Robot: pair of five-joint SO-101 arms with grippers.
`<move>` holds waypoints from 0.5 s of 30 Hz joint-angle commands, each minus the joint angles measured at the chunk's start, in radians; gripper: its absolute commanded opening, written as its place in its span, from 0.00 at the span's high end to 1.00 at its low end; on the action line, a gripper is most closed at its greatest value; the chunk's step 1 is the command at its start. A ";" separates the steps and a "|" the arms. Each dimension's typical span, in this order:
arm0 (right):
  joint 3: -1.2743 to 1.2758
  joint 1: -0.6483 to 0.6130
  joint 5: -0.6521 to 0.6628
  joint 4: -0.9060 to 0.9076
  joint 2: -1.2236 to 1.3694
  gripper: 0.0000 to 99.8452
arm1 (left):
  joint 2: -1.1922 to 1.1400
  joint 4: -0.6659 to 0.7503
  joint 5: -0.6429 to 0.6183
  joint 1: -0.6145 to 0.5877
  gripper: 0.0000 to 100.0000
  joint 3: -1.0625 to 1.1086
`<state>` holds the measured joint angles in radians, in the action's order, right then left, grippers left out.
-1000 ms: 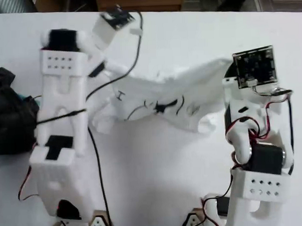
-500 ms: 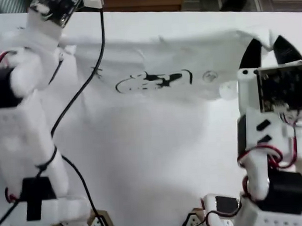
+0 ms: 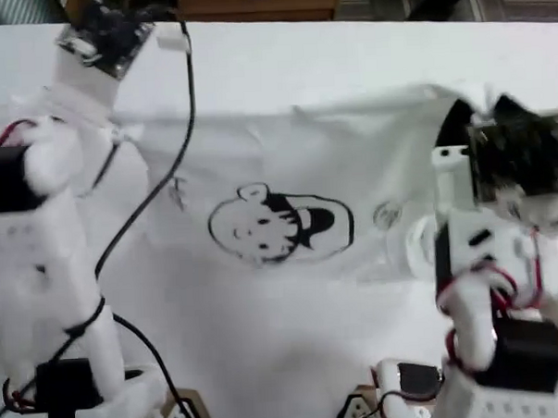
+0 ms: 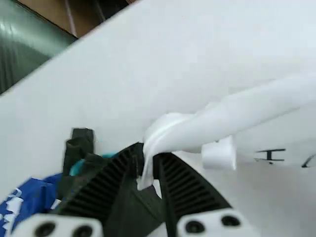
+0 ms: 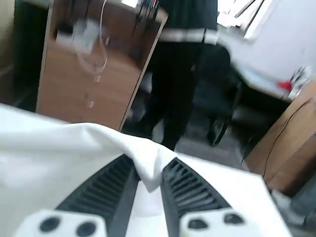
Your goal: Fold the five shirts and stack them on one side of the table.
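Note:
A white shirt [image 3: 286, 162] with a black cartoon-face print [image 3: 280, 229] hangs stretched between the two arms above the table. My left gripper [image 4: 148, 173] is shut on one bunched corner of the shirt [image 4: 237, 116]; in the high view it sits at the shirt's upper left [image 3: 120, 133]. At the other end, my right gripper [image 5: 148, 180] pinches a fold of the white fabric [image 5: 59, 153], and from above it shows at the shirt's upper right [image 3: 483, 117]. The shirt's lower part drapes toward the near table edge.
A pile of dark and blue clothes [image 4: 34, 197] lies on the white table [image 3: 328, 54] beside the left arm. A wooden cabinet [image 3: 261, 1] stands behind the far edge. A black cable [image 3: 178, 130] from the left arm crosses the shirt's left side.
The shirt lay bunched on the table between the arms. Both grippers have risen and drawn apart, so it is now spread wide with the face print fully showing.

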<state>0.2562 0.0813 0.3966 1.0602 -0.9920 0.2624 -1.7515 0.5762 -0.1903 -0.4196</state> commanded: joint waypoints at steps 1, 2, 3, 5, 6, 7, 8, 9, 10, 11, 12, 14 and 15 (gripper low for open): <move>0.180 -0.005 -0.005 -0.056 -0.010 0.98 | 0.012 0.094 -0.003 0.005 0.97 0.254; 0.244 -0.005 -0.003 -0.091 -0.010 0.98 | 0.011 0.124 -0.003 0.018 0.97 0.320; 0.307 -0.004 0.009 -0.131 -0.010 0.98 | 0.011 0.158 -0.003 0.032 0.97 0.384; 0.436 -0.004 0.046 -0.217 -0.010 0.98 | 0.011 0.218 -0.003 0.058 0.97 0.507; 0.493 -0.004 0.058 -0.257 -0.010 0.98 | 0.011 0.245 -0.002 0.071 0.97 0.562; 0.546 -0.004 0.066 -0.291 -0.010 0.98 | 0.011 0.276 0.000 0.077 0.97 0.611; 0.588 -0.001 0.069 -0.314 -0.010 0.98 | 0.011 0.305 0.000 0.078 0.97 0.656; 0.623 0.001 0.072 -0.331 -0.010 0.98 | 0.011 0.336 0.006 0.078 0.97 0.693; 0.649 0.001 0.072 -0.338 -0.012 0.98 | 0.011 0.367 0.029 0.078 0.97 0.727; 0.666 0.001 0.072 -0.341 -0.015 0.98 | 0.011 0.397 0.057 0.078 0.97 0.757; 0.675 0.001 0.071 -0.343 -0.016 0.98 | 0.011 0.430 0.077 0.078 0.97 0.782; 0.680 0.001 0.071 -0.343 -0.018 0.98 | 0.011 0.500 0.091 0.078 0.97 0.814; 0.680 0.001 0.071 -0.343 -0.018 0.98 | 0.011 0.540 0.089 0.078 0.97 0.825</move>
<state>0.9360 0.0829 0.4611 0.7457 -0.9904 0.2608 -1.3111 0.6513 -0.1151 0.3859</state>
